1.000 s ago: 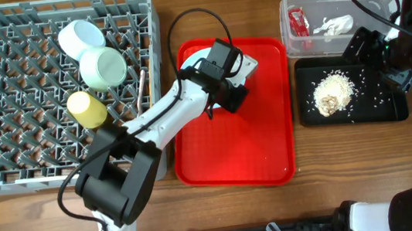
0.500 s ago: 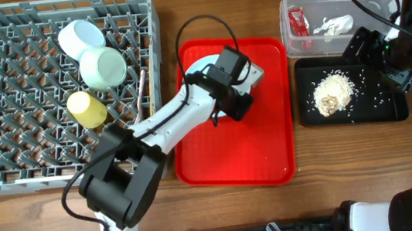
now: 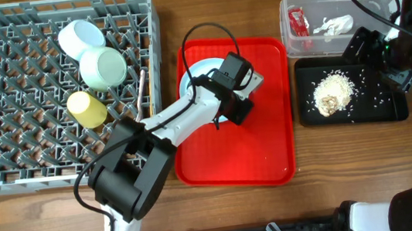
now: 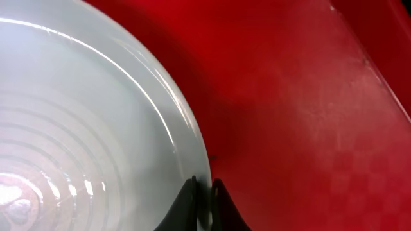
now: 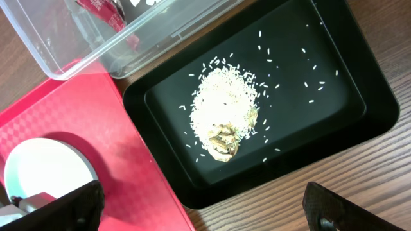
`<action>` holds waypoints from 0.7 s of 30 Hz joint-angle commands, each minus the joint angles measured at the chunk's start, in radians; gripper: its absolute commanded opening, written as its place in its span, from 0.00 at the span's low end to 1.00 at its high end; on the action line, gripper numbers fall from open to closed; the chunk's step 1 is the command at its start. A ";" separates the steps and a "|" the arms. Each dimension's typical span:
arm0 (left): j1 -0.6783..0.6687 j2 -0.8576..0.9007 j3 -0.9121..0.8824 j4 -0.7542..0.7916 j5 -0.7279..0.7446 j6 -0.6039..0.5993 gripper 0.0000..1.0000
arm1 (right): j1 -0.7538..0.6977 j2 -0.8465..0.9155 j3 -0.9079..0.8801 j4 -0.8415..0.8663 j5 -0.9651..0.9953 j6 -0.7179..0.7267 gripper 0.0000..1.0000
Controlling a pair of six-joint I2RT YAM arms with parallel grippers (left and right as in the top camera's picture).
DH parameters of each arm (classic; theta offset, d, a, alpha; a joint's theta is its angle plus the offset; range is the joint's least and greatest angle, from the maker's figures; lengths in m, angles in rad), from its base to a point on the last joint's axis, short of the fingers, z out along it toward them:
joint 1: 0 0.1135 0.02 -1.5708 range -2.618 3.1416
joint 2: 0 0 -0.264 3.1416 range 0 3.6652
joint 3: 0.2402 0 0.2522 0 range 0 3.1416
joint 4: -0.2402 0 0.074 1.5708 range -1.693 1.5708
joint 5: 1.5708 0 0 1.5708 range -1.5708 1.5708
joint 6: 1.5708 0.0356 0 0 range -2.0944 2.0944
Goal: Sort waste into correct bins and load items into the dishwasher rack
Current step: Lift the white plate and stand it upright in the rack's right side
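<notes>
Plate [image 4: 83, 128] is what the left gripper [image 4: 204, 187] has hold of. Close up, its two black fingertips are almost together with the plate's rim nipped between them, right where the white edge meets the red tray [image 4: 308, 128]. You can't see that pinch from overhead at all, since the end of the arm covers the plate's right side. That view does show the plate is in the top half of the tray. Further out, the overhead shot has the rack [image 3: 8, 153] off to the left with a whitish bowl [image 3: 81, 38], a green bowl [image 3: 103, 69] and a yellow cup [image 3: 86, 109] in it. The right gripper [image 5: 202, 189] is spread wide with nothing in it, above the black tray [image 5: 347, 64] and its rice pile [image 5: 225, 115]. The clear tub [image 3: 288, 13] next to that has the red wrapper [image 3: 298, 21] and the napkin [image 3: 333, 25] in it.
</notes>
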 commanded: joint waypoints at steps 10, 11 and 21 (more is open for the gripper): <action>0.020 -0.227 0.072 -0.008 -0.063 -0.045 0.04 | -0.001 0.000 0.005 -0.001 -0.011 -0.014 1.00; 0.029 -0.256 0.072 -0.005 -0.063 -0.061 0.04 | -0.001 0.000 0.005 -0.001 -0.011 -0.014 1.00; 0.275 -0.507 0.072 0.032 0.071 -0.172 0.04 | -0.001 0.000 0.005 -0.001 -0.011 -0.014 1.00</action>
